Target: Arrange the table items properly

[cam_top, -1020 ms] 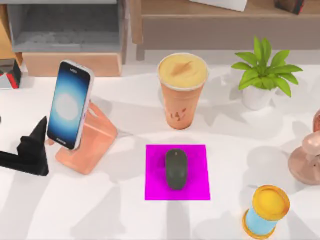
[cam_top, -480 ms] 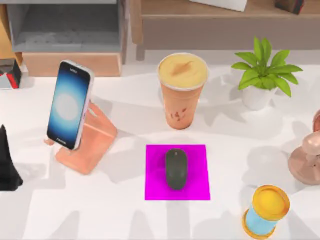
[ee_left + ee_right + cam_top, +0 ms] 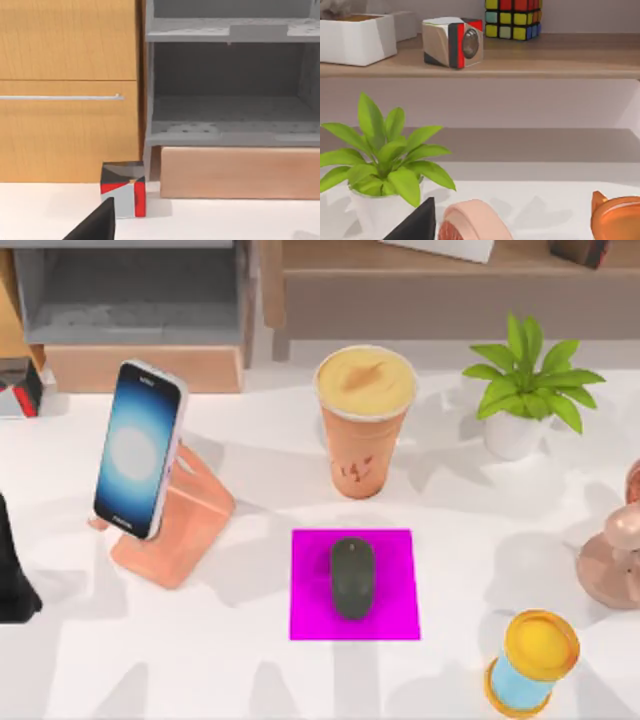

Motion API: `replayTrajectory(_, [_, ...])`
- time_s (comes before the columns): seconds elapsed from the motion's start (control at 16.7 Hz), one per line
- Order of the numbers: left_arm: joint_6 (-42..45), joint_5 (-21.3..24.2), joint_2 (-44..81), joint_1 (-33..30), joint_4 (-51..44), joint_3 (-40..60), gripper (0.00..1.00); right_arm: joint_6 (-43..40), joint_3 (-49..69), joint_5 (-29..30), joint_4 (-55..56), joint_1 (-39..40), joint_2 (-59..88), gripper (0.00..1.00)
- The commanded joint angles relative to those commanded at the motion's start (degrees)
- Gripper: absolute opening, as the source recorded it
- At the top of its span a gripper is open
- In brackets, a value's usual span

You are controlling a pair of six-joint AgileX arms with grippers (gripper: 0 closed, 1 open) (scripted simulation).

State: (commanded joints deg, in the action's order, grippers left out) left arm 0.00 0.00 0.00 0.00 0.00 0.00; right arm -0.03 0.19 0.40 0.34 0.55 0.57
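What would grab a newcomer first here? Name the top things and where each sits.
The magenta mat at the table's centre stands out most, with the dark mouse lying on it. Behind it stands the tall orange cup, and at the left the glowing smartphone leans on a pink stand.

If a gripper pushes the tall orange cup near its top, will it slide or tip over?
The orange cup would probably tip: it is tall and tapers to a narrow base. The creamy top looks full to the rim, so it may spill. A low push seems safer.
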Motion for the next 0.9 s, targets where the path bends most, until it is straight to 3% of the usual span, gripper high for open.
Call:
replayTrajectory(0.42, [0.0, 0.0, 0.0, 0.0, 0.0, 0.0, 1.0, -0.11, 7.23, 10.76, 12.17, 16.66, 20.75, 1.0])
replayTrajectory(0.9, [0.0, 0.0, 0.0, 0.0, 0.0, 0.0, 1.0, 0.57, 23.1, 29.69, 38.15, 41.85, 71.34, 1.0])
